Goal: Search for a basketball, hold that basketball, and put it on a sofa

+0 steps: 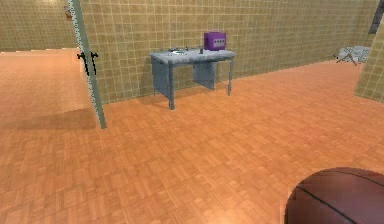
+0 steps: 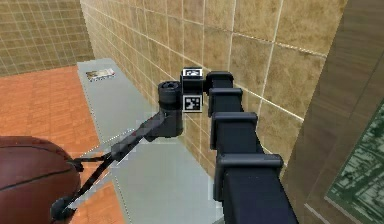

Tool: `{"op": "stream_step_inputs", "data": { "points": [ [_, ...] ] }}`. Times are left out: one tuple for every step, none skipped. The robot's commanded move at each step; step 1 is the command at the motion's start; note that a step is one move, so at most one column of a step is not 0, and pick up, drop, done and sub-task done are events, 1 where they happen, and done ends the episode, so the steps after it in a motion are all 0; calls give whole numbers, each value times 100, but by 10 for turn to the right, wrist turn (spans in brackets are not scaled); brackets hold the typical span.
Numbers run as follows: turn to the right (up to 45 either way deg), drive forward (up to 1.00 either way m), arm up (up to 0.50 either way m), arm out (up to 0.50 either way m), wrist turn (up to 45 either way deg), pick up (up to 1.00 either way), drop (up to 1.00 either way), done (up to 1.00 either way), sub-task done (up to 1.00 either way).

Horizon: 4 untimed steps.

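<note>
By the tiled wall (image 2: 260, 60), the pincer (image 2: 68, 185) holds the basketball (image 2: 28, 180)

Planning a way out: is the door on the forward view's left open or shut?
Open: the door stands edge-on, a handle on each side, and orange floor runs on beside it.

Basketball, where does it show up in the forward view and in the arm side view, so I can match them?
Forward view: the basketball sits in the bottom right corner, cut by the picture's edges.
Arm side view: the basketball is in the bottom left corner.
Shared landmark: the orange wooden floor, also at the arm side view's left.
</note>
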Motion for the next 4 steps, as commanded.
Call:
{"op": "stream_step_inputs", "data": {
  "points": [
    [0, 0, 0, 0, -210, 0, 0, 0, 0],
    [0, 0, 0, -20, 0, 0, 0, 0, 0],
    [-330, 0, 0, 0, 0, 0, 0, 0, 0],
    [0, 30, 0, 0, 0, 0, 0, 0, 0]
  ]
}}
